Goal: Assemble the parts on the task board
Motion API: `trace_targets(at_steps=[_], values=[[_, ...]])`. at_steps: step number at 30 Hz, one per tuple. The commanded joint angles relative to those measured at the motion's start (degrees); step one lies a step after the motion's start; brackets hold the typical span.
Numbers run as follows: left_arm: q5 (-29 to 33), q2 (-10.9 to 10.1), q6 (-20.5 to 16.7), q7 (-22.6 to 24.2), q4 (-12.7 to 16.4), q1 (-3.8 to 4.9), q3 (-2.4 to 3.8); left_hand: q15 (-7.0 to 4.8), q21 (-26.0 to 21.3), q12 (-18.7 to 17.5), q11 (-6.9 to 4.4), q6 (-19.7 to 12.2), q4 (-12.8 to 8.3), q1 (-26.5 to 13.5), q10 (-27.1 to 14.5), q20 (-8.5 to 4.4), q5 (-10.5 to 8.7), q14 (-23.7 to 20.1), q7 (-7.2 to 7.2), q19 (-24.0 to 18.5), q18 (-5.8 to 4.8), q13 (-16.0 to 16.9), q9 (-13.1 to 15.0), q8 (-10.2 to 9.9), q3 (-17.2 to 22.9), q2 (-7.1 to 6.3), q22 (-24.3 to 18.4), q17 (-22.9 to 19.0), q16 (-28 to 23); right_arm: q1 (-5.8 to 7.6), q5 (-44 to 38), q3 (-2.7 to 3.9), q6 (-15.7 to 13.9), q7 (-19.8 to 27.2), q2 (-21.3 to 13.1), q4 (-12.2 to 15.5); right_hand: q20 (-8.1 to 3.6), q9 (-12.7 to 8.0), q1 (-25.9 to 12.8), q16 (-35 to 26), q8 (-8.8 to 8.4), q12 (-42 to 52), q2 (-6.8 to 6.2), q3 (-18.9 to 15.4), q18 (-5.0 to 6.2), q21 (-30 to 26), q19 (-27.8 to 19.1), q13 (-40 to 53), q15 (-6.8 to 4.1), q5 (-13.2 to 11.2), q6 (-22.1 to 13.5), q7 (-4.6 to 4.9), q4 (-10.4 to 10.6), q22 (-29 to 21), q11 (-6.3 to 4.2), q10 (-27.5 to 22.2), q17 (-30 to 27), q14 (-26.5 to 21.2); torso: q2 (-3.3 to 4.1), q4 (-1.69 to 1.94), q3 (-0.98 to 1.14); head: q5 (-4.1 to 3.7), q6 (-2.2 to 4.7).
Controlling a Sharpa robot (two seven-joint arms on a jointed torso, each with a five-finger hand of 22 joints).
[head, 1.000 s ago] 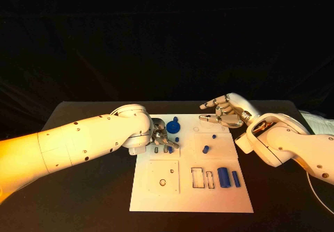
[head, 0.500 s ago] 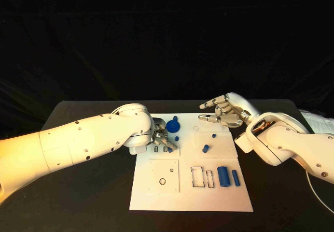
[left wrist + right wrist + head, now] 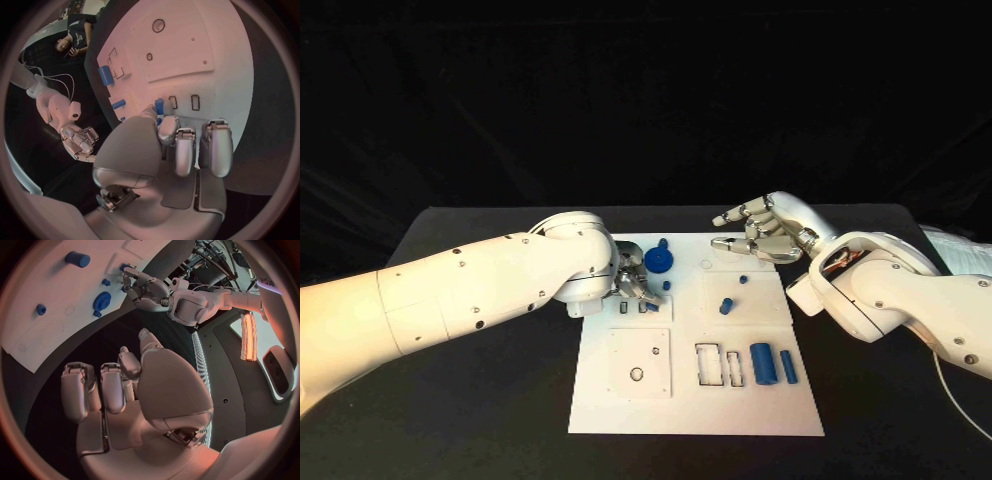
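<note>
The left hand (image 3: 629,284) pinches a small blue part (image 3: 159,106) over the task board (image 3: 697,400); the right hand (image 3: 764,232), at two o'clock, hovers with fingers curled, holding nothing.

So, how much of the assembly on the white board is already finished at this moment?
Little looks done: several blue parts lie loose on the task board, and the rectangular slots are unfilled. The left hand has its fingers down at a small blue piece. The right hand holds nothing.
</note>
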Motion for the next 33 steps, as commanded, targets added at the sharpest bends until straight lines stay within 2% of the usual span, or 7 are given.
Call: trace_targets(at_steps=[1,3,7,9,11,18,33], values=[[0.5,-0.5,-1.8,-1.8,0.4,-0.12,-0.09,0.17,0.0,0.3,-0.05,0.3,-7.4,-2.8,0.3,0.21,0.60,6.0,0.49,1.2,-0.77,4.2,1.1,0.7,15.4,-4.26,7.3,15.1,0.2,-0.05,-0.7,-0.02,1.1,-0.1,0.1,0.0,-0.01,0.1,0.2,-0.3,0.24,-0.3,0.07,-0.3,1.15,-0.3,-0.4,-0.1,0.01,0.3,0.5,0.02,-0.1,3.9,-0.27,-0.2,0.0,2.4,0.00,0.01,0.07,-0.04,0.01],[0.8,-1.0,-3.0,-1.4,0.7,-0.13,-0.10,0.46,-0.1,0.3,0.20,0.3,-8.3,-5.0,0.5,-0.02,1.15,6.0,0.34,1.2,-0.68,4.2,2.0,1.2,20.5,-6.84,7.3,15.1,0.2,-0.06,-0.7,-0.04,1.1,0.0,0.1,-0.1,-0.01,0.1,0.2,-0.3,0.24,-0.3,0.07,-0.3,1.15,-0.3,-0.4,-0.1,0.01,0.3,0.5,0.02,-0.1,3.9,-0.27,-0.2,0.0,2.4,-0.01,0.05,0.09,-0.01,0.03],[1.4,-2.0,-5.9,-0.4,1.4,-0.14,-0.12,0.24,0.0,0.4,0.07,0.4,-10.6,-7.7,0.9,0.16,2.60,6.0,0.11,1.3,-0.76,4.4,3.3,1.9,26.0,-8.68,7.6,15.1,0.2,-0.08,-0.6,-0.07,1.1,0.0,0.2,-0.2,-0.01,0.1,0.2,-0.3,0.24,-0.3,0.07,-0.3,1.15,-0.3,-0.4,-0.1,0.01,0.3,0.5,0.02,-0.1,3.9,-0.27,-0.2,0.0,2.4,0.01,0.15,0.11,0.02,0.07],[1.6,-2.6,-7.6,0.1,1.8,-0.16,-0.14,0.21,0.0,0.5,0.13,0.5,-11.4,-8.6,1.1,0.10,3.23,6.0,0.08,1.4,-0.78,4.5,3.6,2.0,27.2,-9.39,7.7,15.1,0.2,-0.09,-0.6,-0.08,1.1,0.0,0.3,-0.2,-0.02,0.1,0.1,-0.3,0.23,-0.3,0.06,-0.4,1.15,-0.3,-0.4,-0.1,0.00,0.3,0.5,0.02,0.0,3.8,-0.27,-0.2,0.0,2.4,0.03,0.22,0.19,0.07,0.10],[1.6,-3.1,-8.9,0.4,2.2,-0.20,-0.16,0.15,0.1,0.7,0.05,0.7,-12.1,-9.3,1.3,0.11,3.74,6.0,0.07,1.5,-0.81,4.7,3.9,2.1,28.2,-9.73,7.8,15.1,0.2,-0.09,-0.6,-0.09,1.1,0.0,0.3,-0.3,-0.02,0.1,0.1,-0.3,0.23,-0.3,0.06,-0.4,1.15,-0.3,-0.4,-0.1,0.00,0.3,0.5,0.02,0.0,3.8,-0.27,-0.2,0.0,2.4,0.02,0.24,0.24,0.08,0.07],[1.7,-4.5,-11.8,1.0,3.8,-0.54,-0.33,0.11,0.3,1.0,0.01,1.0,-13.0,-10.2,1.6,0.04,4.14,6.0,0.01,1.8,-0.92,5.0,4.2,2.3,29.4,-10.10,8.3,15.1,0.2,-0.10,-0.6,-0.11,1.2,0.0,0.4,-0.3,-0.03,0.1,0.1,-0.3,0.23,-0.3,0.05,-0.5,1.16,-0.4,-0.5,-0.1,0.00,0.4,0.5,0.01,0.1,3.8,-0.27,-0.2,0.0,2.4,0.02,0.25,0.18,0.19,0.00],[0.2,-4.7,-10.2,-0.2,4.3,-1.20,-0.74,0.10,0.4,1.0,-0.01,1.0,-13.2,-10.4,1.7,0.03,4.17,6.0,-0.01,1.8,-0.94,5.1,4.3,2.3,29.7,-10.17,8.4,15.1,0.2,-0.10,-0.6,-0.12,1.4,-0.1,0.4,-0.4,-0.03,0.1,0.1,-0.3,0.23,-0.3,0.05,-0.5,1.16,-0.4,-0.5,-0.1,0.00,0.4,0.5,0.01,0.1,3.8,-0.27,-0.2,0.0,2.4,0.06,0.12,0.12,0.39,-0.29]])
